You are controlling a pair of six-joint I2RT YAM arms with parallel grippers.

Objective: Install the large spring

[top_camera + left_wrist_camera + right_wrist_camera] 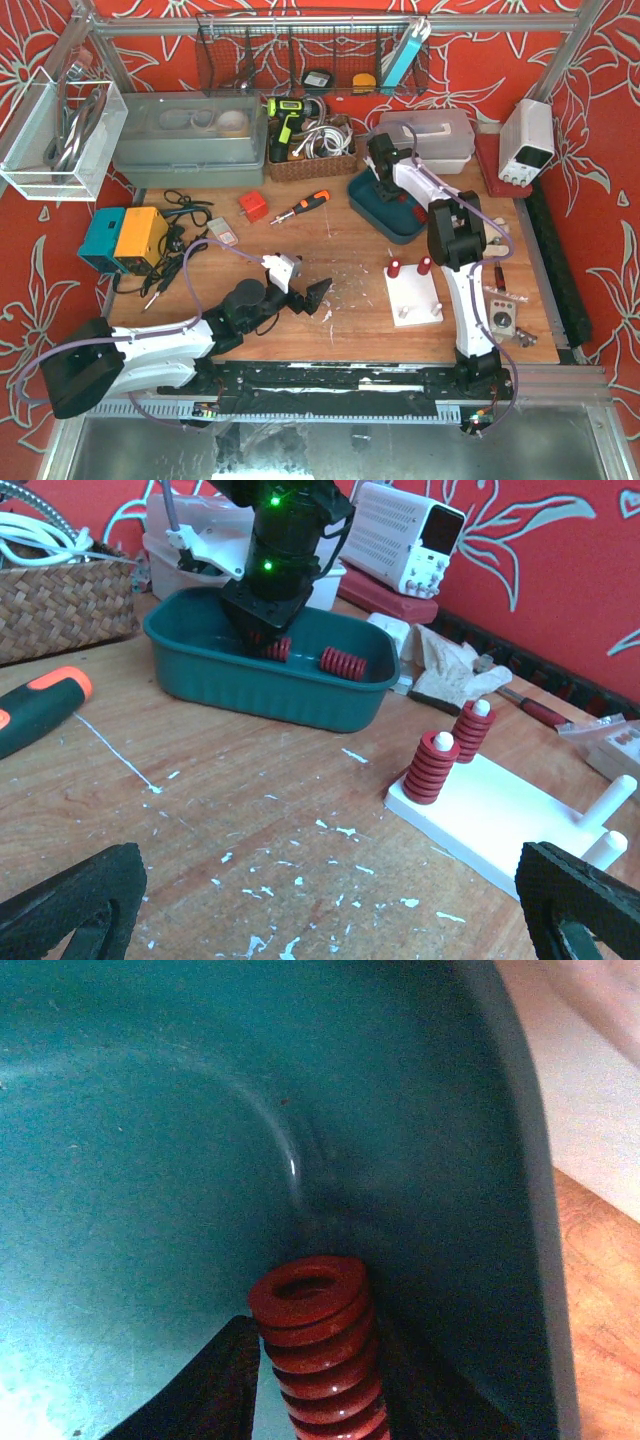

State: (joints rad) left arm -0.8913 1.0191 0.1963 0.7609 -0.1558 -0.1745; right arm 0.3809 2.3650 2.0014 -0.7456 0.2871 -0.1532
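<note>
From where I stand, the job is barely underway. The right gripper is down inside the teal tray, its fingers either side of a large red spring lying against the tray wall. I cannot tell whether they are pinching it or just flanking it. A 2nd spring lies loose nearby. On the white base board, 2 pegs carry springs and 2 pegs are bare. Lifting, carrying and seating the spring remain. The left gripper hangs spread wide, holding nothing.
</note>
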